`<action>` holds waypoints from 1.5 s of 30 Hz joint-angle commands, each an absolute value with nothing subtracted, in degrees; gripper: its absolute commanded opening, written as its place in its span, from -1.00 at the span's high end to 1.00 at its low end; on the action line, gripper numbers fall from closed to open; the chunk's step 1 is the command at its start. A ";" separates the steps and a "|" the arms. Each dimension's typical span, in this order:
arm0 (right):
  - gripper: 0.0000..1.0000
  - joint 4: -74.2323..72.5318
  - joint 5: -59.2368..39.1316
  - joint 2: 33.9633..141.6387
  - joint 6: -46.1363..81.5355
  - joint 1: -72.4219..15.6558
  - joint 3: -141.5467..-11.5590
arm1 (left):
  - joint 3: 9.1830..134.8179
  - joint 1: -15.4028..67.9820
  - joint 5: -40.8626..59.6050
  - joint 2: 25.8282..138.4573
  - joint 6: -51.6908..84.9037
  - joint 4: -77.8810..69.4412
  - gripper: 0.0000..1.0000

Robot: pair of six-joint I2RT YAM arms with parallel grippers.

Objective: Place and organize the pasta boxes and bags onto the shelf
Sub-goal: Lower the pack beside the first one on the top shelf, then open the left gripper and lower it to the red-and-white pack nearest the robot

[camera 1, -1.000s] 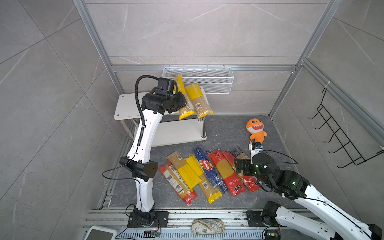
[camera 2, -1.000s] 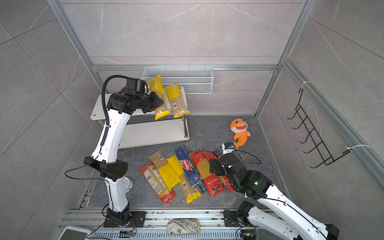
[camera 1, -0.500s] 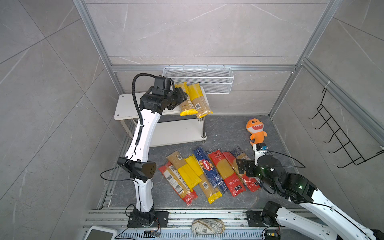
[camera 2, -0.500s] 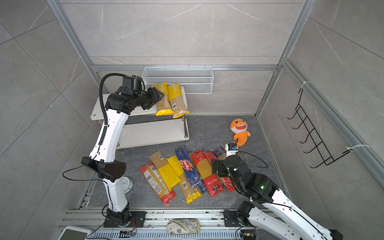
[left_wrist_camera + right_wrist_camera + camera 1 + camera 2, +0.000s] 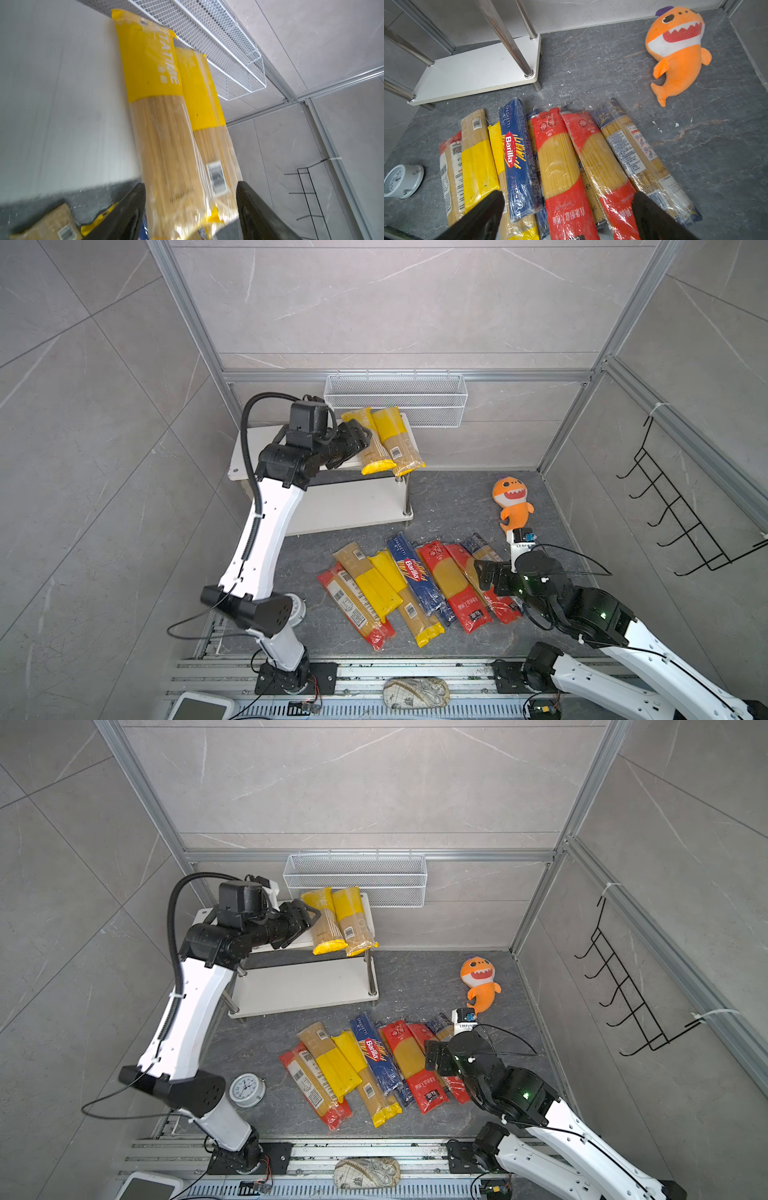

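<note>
The shelf (image 5: 257, 448) stands at the back left, its top board (image 5: 62, 83) white and bare on one side. Two yellow-ended pasta packs (image 5: 374, 448) (image 5: 397, 439) lie side by side on the top board's right end and overhang its front edge. My left gripper (image 5: 359, 435) (image 5: 190, 184) is open at the left pack's left side, with neither pack (image 5: 162, 135) between its spread fingers. Several pasta packs lie in a row on the floor, among them the dark-blue Barilla pack (image 5: 515, 149) and two red-ended ones (image 5: 560, 155). My right gripper (image 5: 568, 194) (image 5: 484, 572) hovers open over the red ones, holding nothing.
An orange plush shark (image 5: 513, 502) lies on the floor to the right of the shelf. A white wire basket (image 5: 395, 398) hangs on the back wall above the shelf. A small white clock (image 5: 247, 1090) sits by the left arm's base. The shelf's lower board (image 5: 477, 70) is bare.
My left gripper has laid its yellow-ended pack flat beside the other on the top board and opened. The right gripper has shifted slightly over the floor packs and stays open.
</note>
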State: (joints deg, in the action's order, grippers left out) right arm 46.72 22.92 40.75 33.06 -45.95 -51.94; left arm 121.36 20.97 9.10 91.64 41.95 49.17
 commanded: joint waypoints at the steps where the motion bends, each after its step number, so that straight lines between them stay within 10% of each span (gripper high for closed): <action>1: -0.99 48.43 22.60 39.99 32.98 -46.28 -53.68 | 112.56 22.62 7.04 80.99 41.76 45.53 -0.53; 26: -0.99 45.24 18.24 42.45 37.03 -46.28 -48.21 | 36.05 38.97 -7.09 38.45 70.33 45.67 -0.65; 45: -0.99 45.01 19.37 40.75 37.79 -46.28 -44.21 | 31.61 59.23 -12.25 64.77 84.93 32.50 -0.79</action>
